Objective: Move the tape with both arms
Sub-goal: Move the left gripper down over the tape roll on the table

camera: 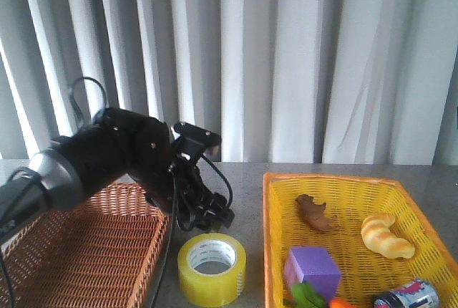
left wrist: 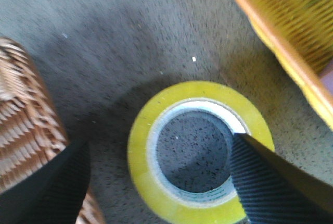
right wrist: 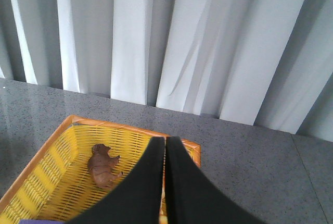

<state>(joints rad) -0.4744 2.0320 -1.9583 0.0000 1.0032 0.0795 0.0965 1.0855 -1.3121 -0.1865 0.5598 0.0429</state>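
Note:
The tape (camera: 209,285), a yellow roll with a white inner core, lies flat on the grey table between the two baskets. My left gripper (camera: 212,216) hangs just above and behind it, on the black left arm (camera: 107,157). In the left wrist view the gripper (left wrist: 161,185) is open. One finger (left wrist: 270,182) overlaps the rim and core of the tape (left wrist: 139,151); the other stands outside the roll by the wicker basket. The right gripper (right wrist: 165,140) is shut with nothing in it, raised and pointing toward the yellow basket's far corner. It does not show in the front view.
A brown wicker basket (camera: 79,251) stands at the left. The yellow basket (camera: 266,236) at the right holds a brown toy animal (camera: 317,213), a croissant (camera: 386,235), a purple cube (camera: 313,265), a can (camera: 408,295) and green bits. White curtains hang behind the table.

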